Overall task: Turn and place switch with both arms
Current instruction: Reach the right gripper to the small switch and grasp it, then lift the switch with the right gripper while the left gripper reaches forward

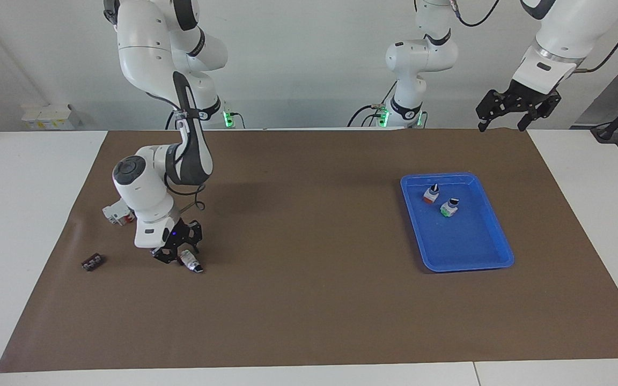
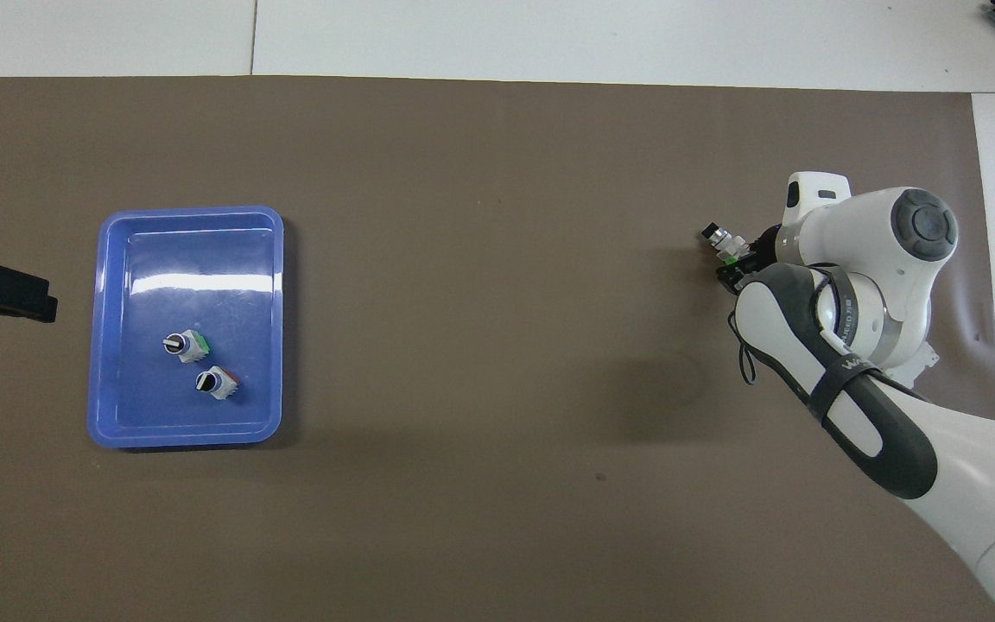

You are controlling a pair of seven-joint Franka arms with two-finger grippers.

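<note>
Switch (image 1: 191, 264) lies on its side on the brown mat (image 1: 309, 300), black knob outward, white body between the right gripper's closing fingers; left gripper (image 1: 518, 107) waits open.

The switch (image 1: 190, 262) lay on the table (image 1: 309, 300) toward the right arm's end, between the right gripper's (image 1: 180, 258) fingers (image 1: 165, 257). A small block (image 1: 93, 262) lay beside them, nearer the table's end. Two switches (image 1: 441, 201) sat in the tray (image 1: 494, 260), close together. The left gripper (image 1: 517, 107) hung over the table's edge.
</note>
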